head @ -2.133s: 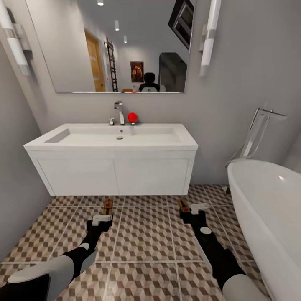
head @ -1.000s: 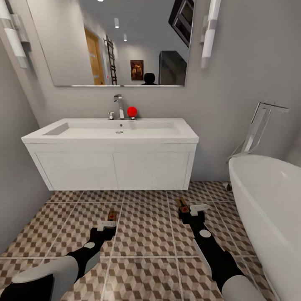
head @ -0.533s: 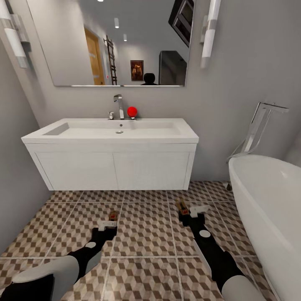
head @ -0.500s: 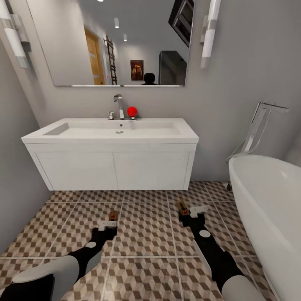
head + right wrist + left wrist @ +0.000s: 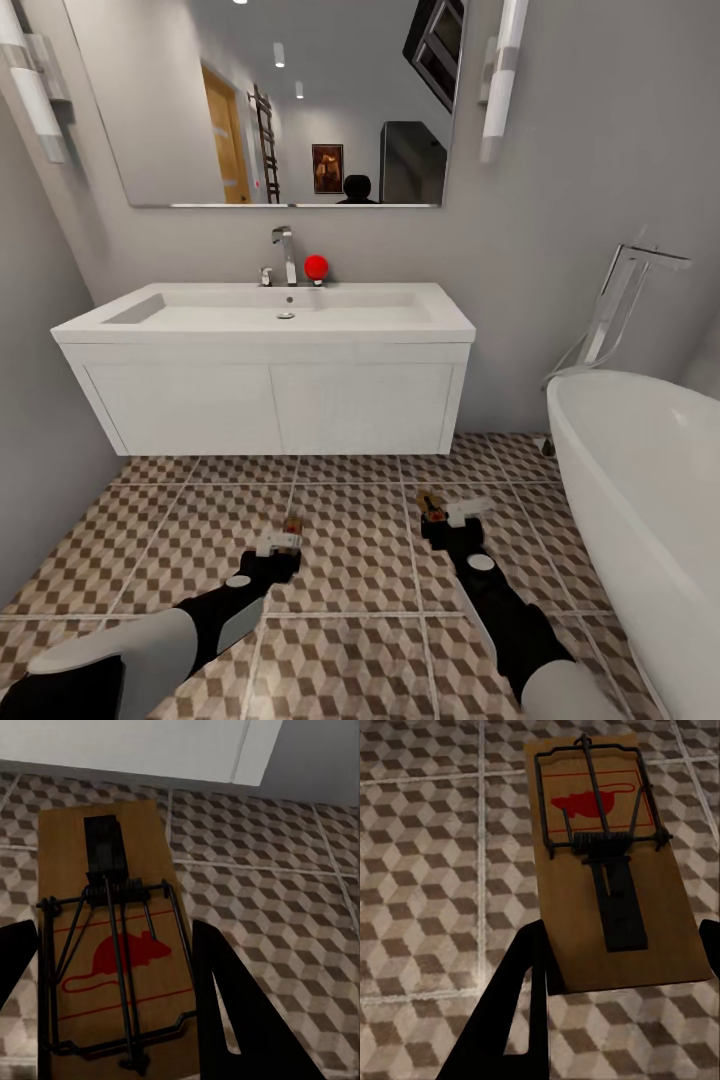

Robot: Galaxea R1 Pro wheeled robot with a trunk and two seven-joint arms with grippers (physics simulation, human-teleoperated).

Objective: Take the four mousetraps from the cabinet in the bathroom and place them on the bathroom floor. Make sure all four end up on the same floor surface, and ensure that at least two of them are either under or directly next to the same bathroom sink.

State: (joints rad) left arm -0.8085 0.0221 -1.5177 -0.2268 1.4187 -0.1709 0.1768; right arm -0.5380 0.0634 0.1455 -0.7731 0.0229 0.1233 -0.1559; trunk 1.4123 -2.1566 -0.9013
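From the head camera, two black-and-white arms reach forward low over the bathroom floor [image 5: 350,560], which is laid with large square tiles printed in a brown, beige and white cube pattern with pale grout lines. The left end effector [image 5: 282,540], at about 7 o'clock from the middle of the view, is clamped on a small flat brown wooden mousetrap [image 5: 291,524] that sticks out ahead of it. In the left wrist view the same board [image 5: 611,862] shows its black wire spring and bar and a red mouse mark. A dark finger [image 5: 521,1005] presses its near edge, and the trap hangs above the tiles [image 5: 427,870].

The right end effector [image 5: 450,515], at about 5 o'clock, grips a second brown wooden mousetrap [image 5: 431,503] in the same way. The right wrist camera shows that board [image 5: 112,945] held between two dark fingers [image 5: 225,1012], with the tiled floor [image 5: 262,870] below and the base of a white unit [image 5: 150,742] beyond.

Ahead, at 12 o'clock, a white wall-hung flat-fronted vanity [image 5: 270,400] carries a shallow rectangular white basin [image 5: 280,315]. A chrome tap [image 5: 285,250] and a small red ball [image 5: 316,266] stand at its back edge. A wide mirror [image 5: 280,100] hangs above. At 3 o'clock stands a white bathtub [image 5: 640,480] with a tall chrome filler [image 5: 625,300].
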